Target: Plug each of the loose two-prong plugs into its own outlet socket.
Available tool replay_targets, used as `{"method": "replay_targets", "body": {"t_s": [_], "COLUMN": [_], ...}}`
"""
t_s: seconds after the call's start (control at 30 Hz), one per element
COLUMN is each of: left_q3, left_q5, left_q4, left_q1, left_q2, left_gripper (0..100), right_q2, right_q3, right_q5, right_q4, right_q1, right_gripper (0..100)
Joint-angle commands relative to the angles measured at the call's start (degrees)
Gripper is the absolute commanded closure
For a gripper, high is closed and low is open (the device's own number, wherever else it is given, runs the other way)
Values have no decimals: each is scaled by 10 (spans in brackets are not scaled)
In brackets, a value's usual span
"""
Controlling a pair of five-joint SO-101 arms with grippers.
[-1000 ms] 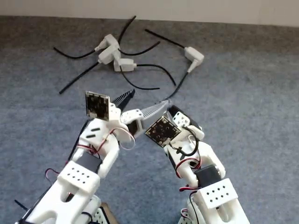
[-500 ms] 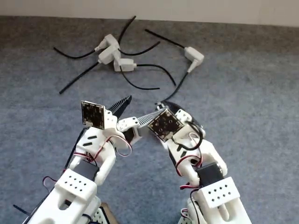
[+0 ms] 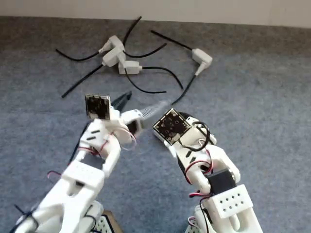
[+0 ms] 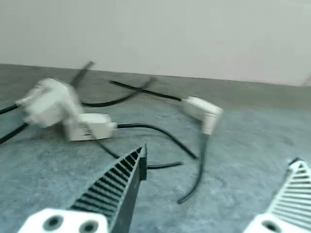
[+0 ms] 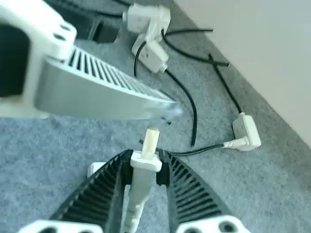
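— What's the count from above?

— Two arms on a grey bench [image 3: 272, 121]. Near the far edge lies a cluster of three white connector bodies [image 3: 116, 57] with black leads. A fourth white body [image 3: 201, 57] lies apart from them, with its own lead.

— And the end effectors?

— The left end effector [image 3: 146, 101] is spread wide, with one black finger and one white. It hangs above the bench, short of the cluster. Its own camera sees the cluster [image 4: 63, 109] and the lone body [image 4: 201, 109] past the gap of the left end effector [image 4: 218, 158].

— Any other plug?

— Yes, a fifth piece that the overhead picture hides under the arm. The right wrist camera shows the right end effector [image 5: 145, 155] pinching a white plug [image 5: 142, 167] between its black fingers. The prong end points ahead, just beneath the left arm's white finger [image 5: 97, 92].
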Motion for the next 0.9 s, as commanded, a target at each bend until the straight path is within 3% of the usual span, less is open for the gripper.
{"method": "replay_targets", "body": {"t_s": [0.0, 0.23, 0.5, 0.67, 0.87], "left_q3": [-36, -36, -41, -38, 22], "left_q5": [1, 1, 4, 4, 2], "left_q4": [-28, -47, -85, -96, -95], "left_q1": [-36, -33, -36, -28, 14], "left_q2": [60, 77, 75, 63, -45], "left_gripper": [604, 604, 604, 604, 604], "right_q2": [-48, -125, -71, -3, 102], "right_q3": [-36, -36, -25, 10, 16], "right_q5": [-4, 29, 49, 49, 47], "right_q4": [14, 42, 62, -9, -84], "right_q1": [5, 5, 5, 5, 5], "right_gripper": [985, 985, 985, 985, 985]}}
